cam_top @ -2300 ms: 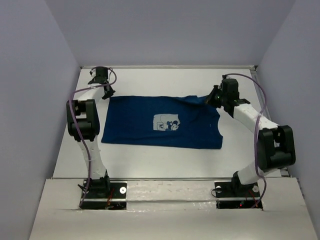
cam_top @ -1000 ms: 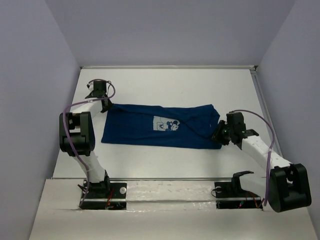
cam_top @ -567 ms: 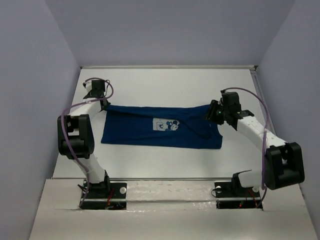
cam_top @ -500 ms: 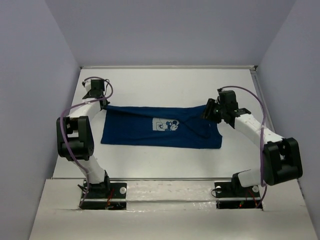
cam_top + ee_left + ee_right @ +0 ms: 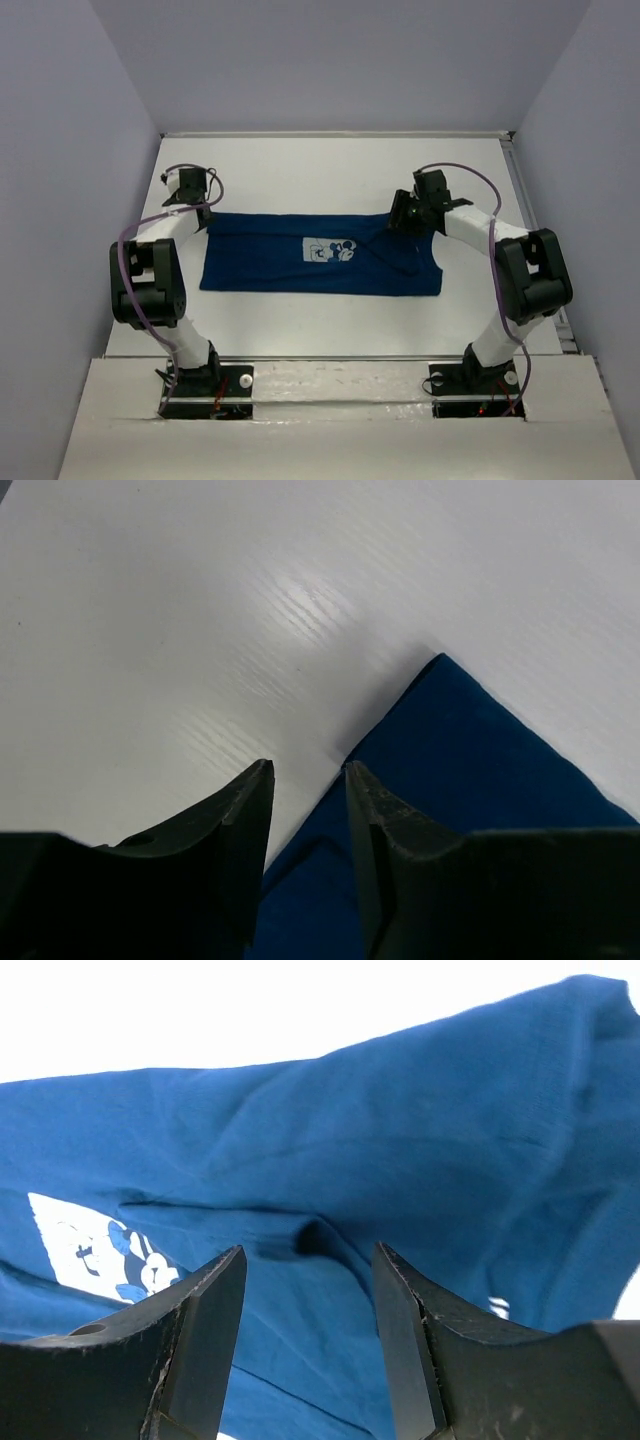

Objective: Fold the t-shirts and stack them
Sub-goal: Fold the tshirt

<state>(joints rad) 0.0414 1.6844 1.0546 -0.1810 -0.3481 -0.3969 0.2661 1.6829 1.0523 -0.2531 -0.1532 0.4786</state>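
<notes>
Both grippers parted and empty, t-shirt (image 5: 290,268) lying folded lengthwise

Our left gripper (image 5: 307,770) stands slightly apart at the t-shirt's far-left corner, and our right gripper (image 5: 310,1250) gapes wider above its rumpled far-right end. The navy band lies mid-table (image 5: 330,165). A low finger could snag that rumpled cloth and drag the fold open. Whether the layers line up underneath, we can't tell.

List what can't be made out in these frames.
- Top view: print on the t-shirt too small to read; folded-under layers hidden by the top layer.
- Left wrist view: t-shirt mostly cut off by the frame edge and the left gripper.
- Right wrist view: print partly behind the right gripper.
</notes>
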